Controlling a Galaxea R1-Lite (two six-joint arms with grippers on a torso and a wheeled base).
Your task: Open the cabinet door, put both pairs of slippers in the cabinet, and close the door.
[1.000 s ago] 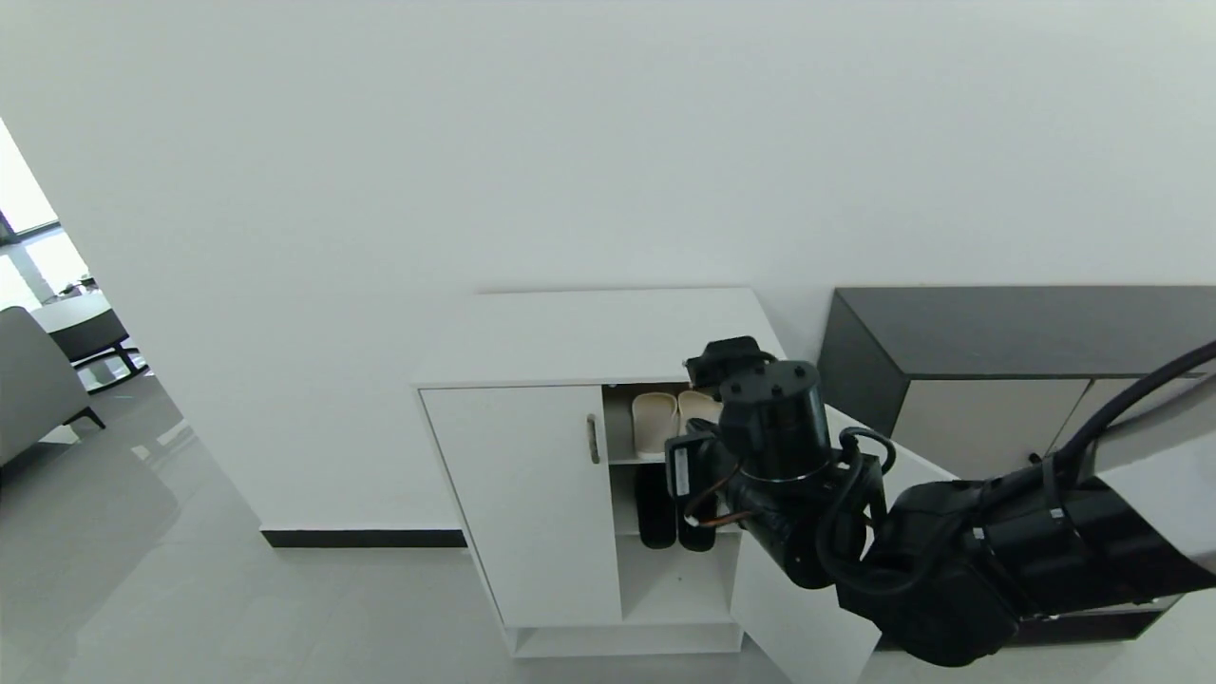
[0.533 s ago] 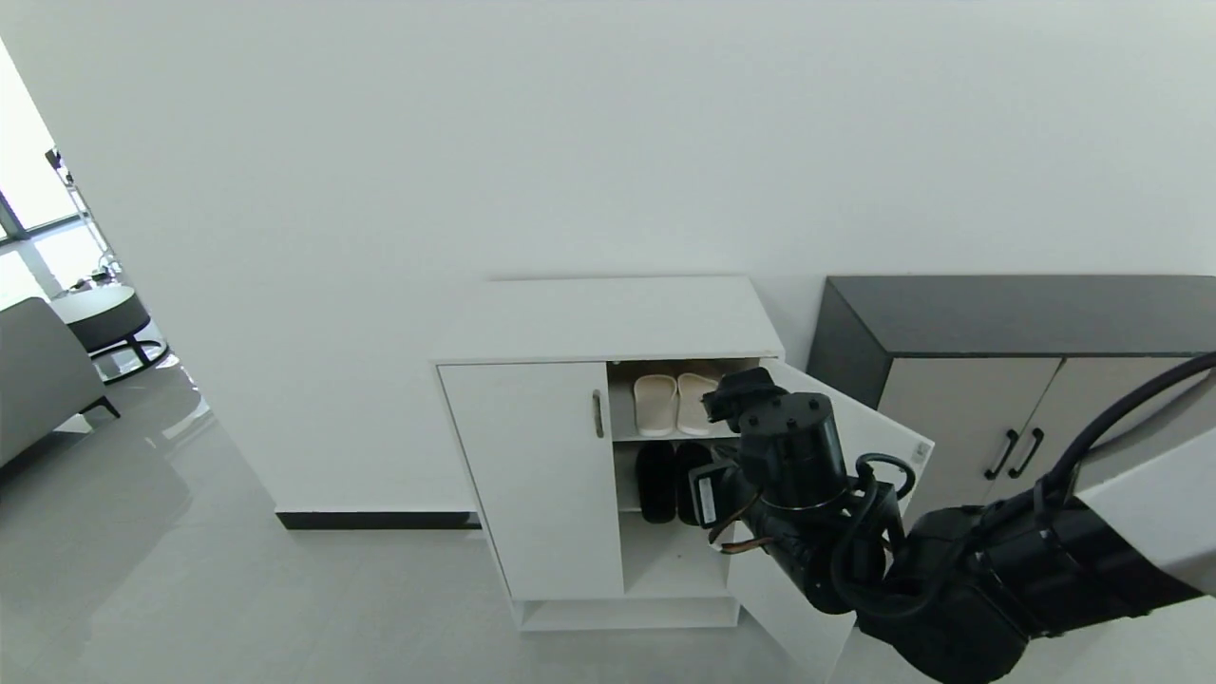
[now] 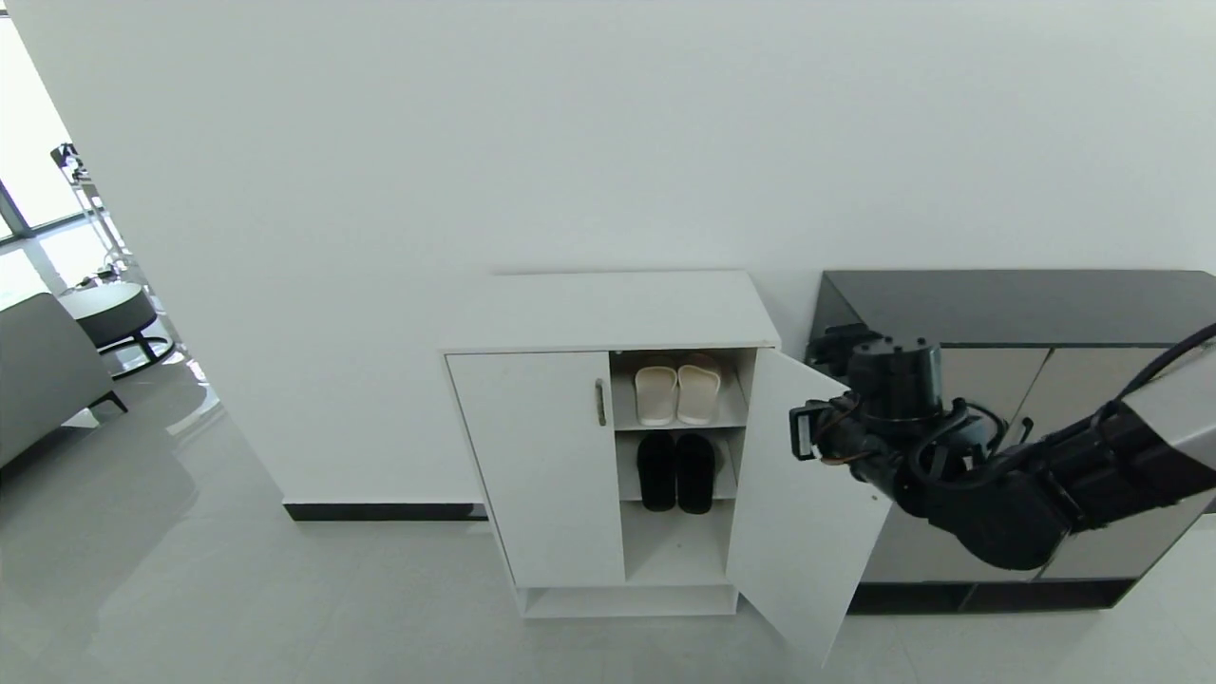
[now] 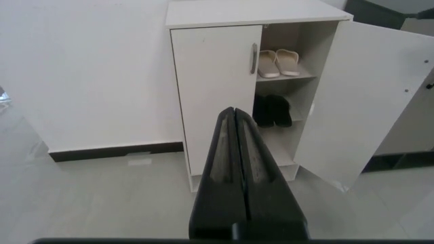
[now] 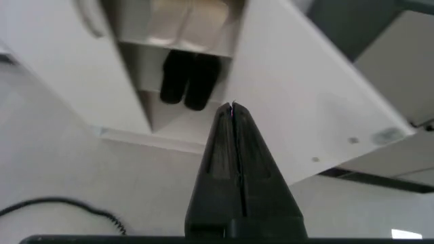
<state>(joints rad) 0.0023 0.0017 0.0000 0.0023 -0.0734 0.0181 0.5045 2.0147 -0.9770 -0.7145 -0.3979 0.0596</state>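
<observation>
The white cabinet [image 3: 608,309] stands against the wall with its left door [image 3: 537,465] closed and its right door [image 3: 803,494] swung wide. A cream pair of slippers [image 3: 676,394] lies on the top shelf and a black pair [image 3: 675,472] on the shelf below. My right gripper [image 5: 232,107] is shut and holds nothing; it hangs by the open door's [image 5: 305,102] top outer edge, with its wrist [image 3: 893,380] to the right of the door. My left gripper [image 4: 235,112] is shut and empty, well back from the cabinet [image 4: 217,74].
A dark low cabinet [image 3: 1007,304] with grey doors stands right of the white one, close behind the open door and my right arm. A grey sofa [image 3: 38,380] and a round table [image 3: 109,313] are at the far left. Bare grey floor [image 3: 285,608] lies in front.
The head camera has shifted. My right arm has drawn back from the shelf opening and moved right, past the open door. Both slipper pairs now show unobstructed.
</observation>
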